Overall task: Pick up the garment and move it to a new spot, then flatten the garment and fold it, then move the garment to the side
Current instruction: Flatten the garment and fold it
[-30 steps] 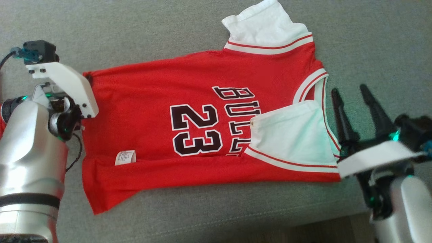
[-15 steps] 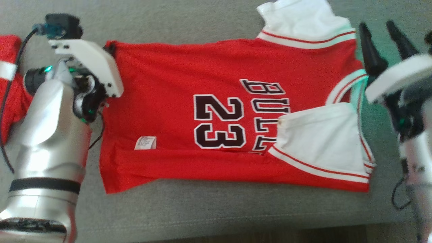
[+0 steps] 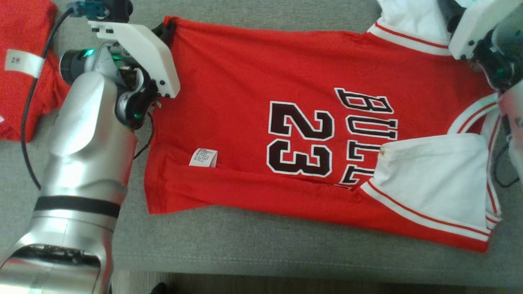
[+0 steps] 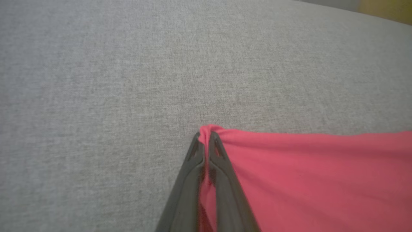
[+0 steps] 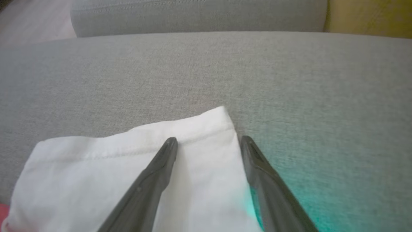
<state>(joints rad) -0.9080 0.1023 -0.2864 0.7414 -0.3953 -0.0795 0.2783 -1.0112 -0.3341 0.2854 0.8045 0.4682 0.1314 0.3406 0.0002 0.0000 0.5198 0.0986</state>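
1. At the far left of the head view lies a second red garment [image 3: 24, 81] carrying a white tag [image 3: 22, 62]. It sits apart from the piece being handled.
2. Just to its right, the silver left arm [image 3: 86, 155] reaches up the picture, a black cable [image 3: 28, 118] looping beside it.
3. The left gripper [image 4: 204, 139] is pressed closed, with a bunched corner of red cloth pinched between its two dark fingers.
4. That corner belongs to the red basketball jersey [image 3: 245, 81]. The jersey lies spread, front up, across the grey fabric cushion [image 3: 245, 253], hem toward the left and collar toward the right.
5. A small white care label [image 3: 203, 157] shows near the hem, above a long crease.
6. Further right sit the black number 23 [image 3: 300, 139] and then the BULLS lettering [image 3: 367, 130], both turned sideways.
7. The near white sleeve [image 3: 433, 179] is folded in over the chest and covers part of the lettering.
8. The far white sleeve [image 5: 128, 180] lies flat at the upper right.
9. The right gripper [image 5: 209, 140] stands wide apart and holds nothing. One finger is over that sleeve and the other is at its edge; whether either touches the sleeve cannot be told.
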